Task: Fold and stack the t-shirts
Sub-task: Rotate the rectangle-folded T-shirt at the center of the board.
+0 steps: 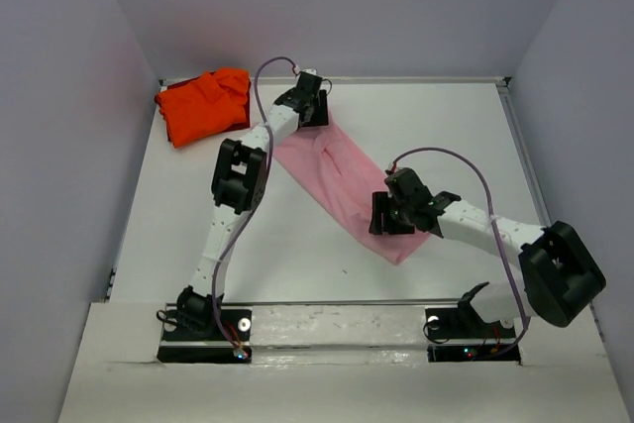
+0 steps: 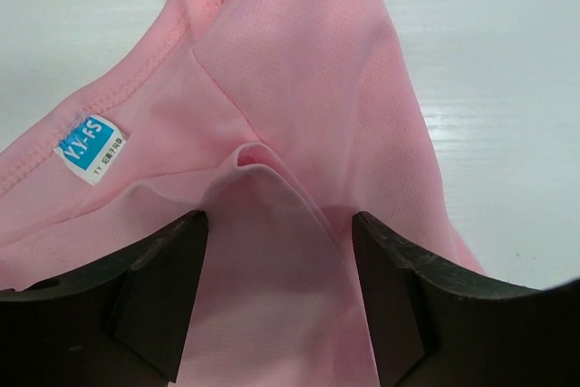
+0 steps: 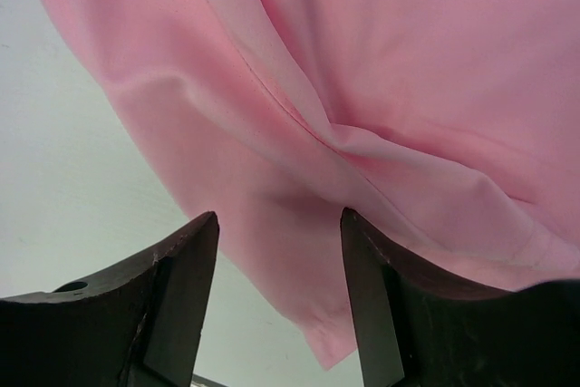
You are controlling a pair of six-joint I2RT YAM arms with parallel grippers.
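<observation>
- The left gripper (image 2: 279,251) is spread open. Its two dark fingers (image 2: 168,287) straddle a raised ridge of the pink t-shirt (image 1: 342,180) without pinching it.
- Just ahead of those fingers the stitched neckband (image 2: 109,88) curves away, with a blue-and-white label (image 2: 91,148) sewn beside it. Bare white table shows beyond the cloth on both sides.
- The right gripper (image 3: 279,260) also stands open, its jaws apart over the shirt's lower part, where a seam runs into a puckered fold. The cloth's edge runs aslant past its left finger to a hemmed corner (image 3: 331,351) between the fingertips; to the left of that edge the table lies bare.
- From above, the pink t-shirt lies as a narrow band running aslant across the middle of the table (image 1: 297,245), from the far centre toward the near right. The left gripper is at its far end and the right gripper near its near end.
- The orange-red t-shirt (image 1: 203,104) sits bunched in the far left corner, only a little apart from the pink one and close to the table's edges.
- Open surface lies on the near left and the far right of the pink band.
- A low rail (image 1: 416,79) edges the far side, and plain pale walls (image 1: 347,7) close in on three sides.
</observation>
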